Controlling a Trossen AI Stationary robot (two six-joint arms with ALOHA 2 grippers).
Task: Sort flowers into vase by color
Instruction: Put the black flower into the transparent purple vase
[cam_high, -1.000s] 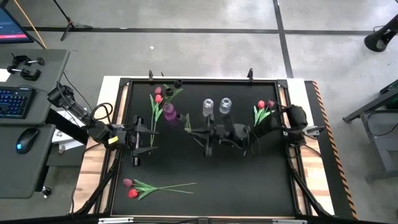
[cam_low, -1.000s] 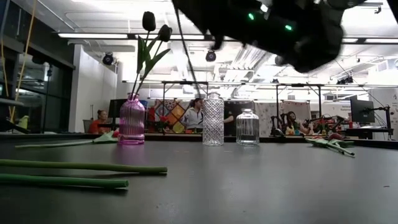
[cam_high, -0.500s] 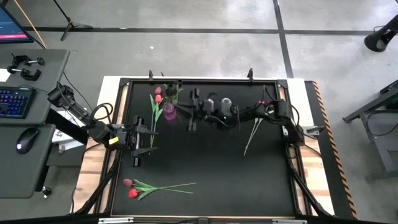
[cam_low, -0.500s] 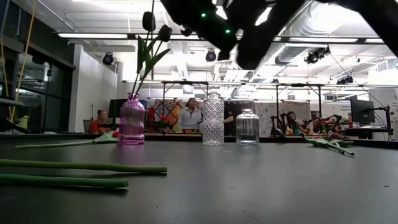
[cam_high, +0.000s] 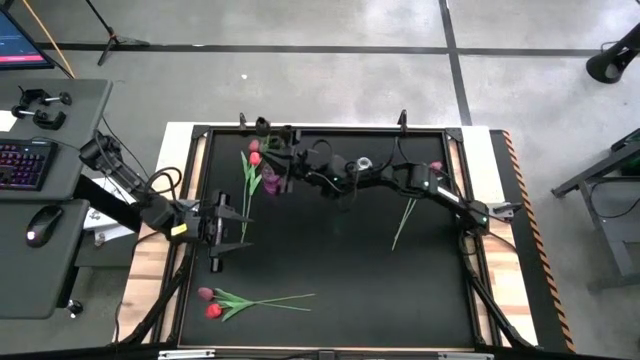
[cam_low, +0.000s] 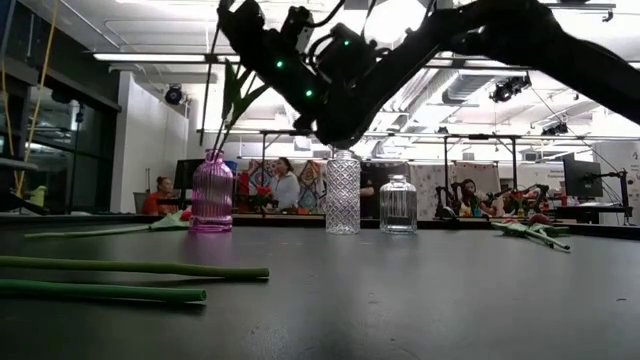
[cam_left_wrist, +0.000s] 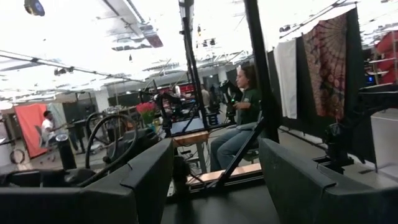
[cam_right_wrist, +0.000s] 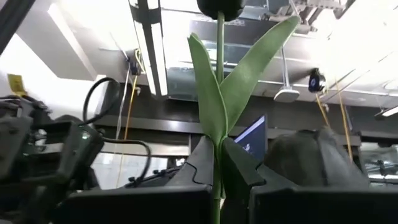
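Two dark jointed arms work over the matte black desk (cam_high: 330, 270). From three o'clock the right arm reaches far across to eleven o'clock, its right hand (cam_high: 268, 135) clenched on the thin green stem of a dark maroon tulip (cam_right_wrist: 219, 93) with long pointed leaves, held upright above the ribbed pink glass vase (cam_low: 211, 192). At nine o'clock the left hand (cam_high: 222, 232) waits, fingers spread and empty. Beside the pink vase stand a tall cut-glass vase (cam_low: 342, 192) and a squat clear vase (cam_low: 398, 204). Loose tulips (cam_high: 248, 299) lie flat at seven o'clock; another stem (cam_high: 404, 220) lies at two o'clock.
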